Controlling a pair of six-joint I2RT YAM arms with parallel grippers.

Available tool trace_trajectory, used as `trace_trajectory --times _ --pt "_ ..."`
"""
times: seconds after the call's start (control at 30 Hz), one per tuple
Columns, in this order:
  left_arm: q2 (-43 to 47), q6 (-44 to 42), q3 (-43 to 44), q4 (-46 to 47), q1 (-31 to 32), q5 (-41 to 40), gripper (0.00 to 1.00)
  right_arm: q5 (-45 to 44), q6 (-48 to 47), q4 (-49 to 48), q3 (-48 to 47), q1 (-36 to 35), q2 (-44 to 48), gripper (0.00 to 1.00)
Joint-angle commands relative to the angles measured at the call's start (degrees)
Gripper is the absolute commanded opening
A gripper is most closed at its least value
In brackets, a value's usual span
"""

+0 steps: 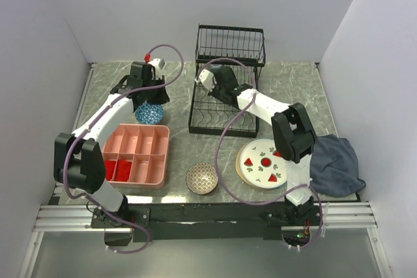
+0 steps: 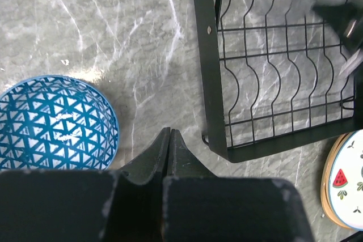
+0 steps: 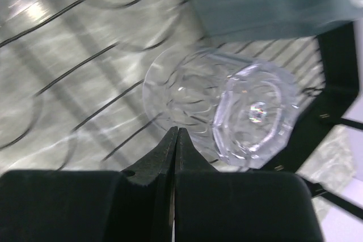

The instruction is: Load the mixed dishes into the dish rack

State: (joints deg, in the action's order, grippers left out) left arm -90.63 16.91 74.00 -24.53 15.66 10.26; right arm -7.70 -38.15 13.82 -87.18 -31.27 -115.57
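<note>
Dish rack (image 1: 228, 79), black wire, two tiers, stands at the back centre of the marble surface (image 1: 293, 86). Right wrist view shows a clear faceted glass (image 3: 238, 111) lying over the rack's base wires; blurred, so whether it rests there fully I cannot tell. No bowl or plate shows in the rack.

Left to load, by my judgement most of the job: blue patterned bowl (image 1: 149, 113) left of the rack, near but apart; pinkish-brown bowl (image 1: 201, 178) at the near edge; watermelon plate (image 1: 262, 163) near right, stacked on a tan plate whose rim (image 2: 324, 182) shows under it in the left wrist view.

Left gripper (image 2: 169, 140) fingers closed together, nothing between them, hovering just beside the blue bowl, arm stretched forward from its base. Right gripper (image 3: 176, 138) fingers also pressed together, empty, the glass just beyond the tips; right arm reaches over the rack base, below the upper shelf.

Pink compartment tray (image 1: 137, 154) with red pieces sits near left; dark blue-grey cloth (image 1: 335, 164) far right.
</note>
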Motion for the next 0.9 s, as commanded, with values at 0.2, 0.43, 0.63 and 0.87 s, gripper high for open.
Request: trace_trajectory --times 0.2,0.43,0.63,0.87 --pt "-0.8 -0.2 -0.1 0.9 -0.2 1.4 0.01 -4.0 -2.0 -7.3 -7.7 3.4 -6.9 0.00" --pt "-1.1 -1.0 0.4 0.5 -0.3 1.0 0.01 -9.1 -5.9 -18.1 -3.8 2.8 -7.8 0.00" --pt "-1.8 -0.8 0.5 0.6 -0.2 1.2 0.01 -12.7 -16.2 -36.7 4.6 2.3 -8.9 0.00" --pt "-2.8 -0.8 0.9 0.9 -0.2 1.3 0.01 -15.5 -19.8 -39.7 3.1 2.6 -12.7 0.00"
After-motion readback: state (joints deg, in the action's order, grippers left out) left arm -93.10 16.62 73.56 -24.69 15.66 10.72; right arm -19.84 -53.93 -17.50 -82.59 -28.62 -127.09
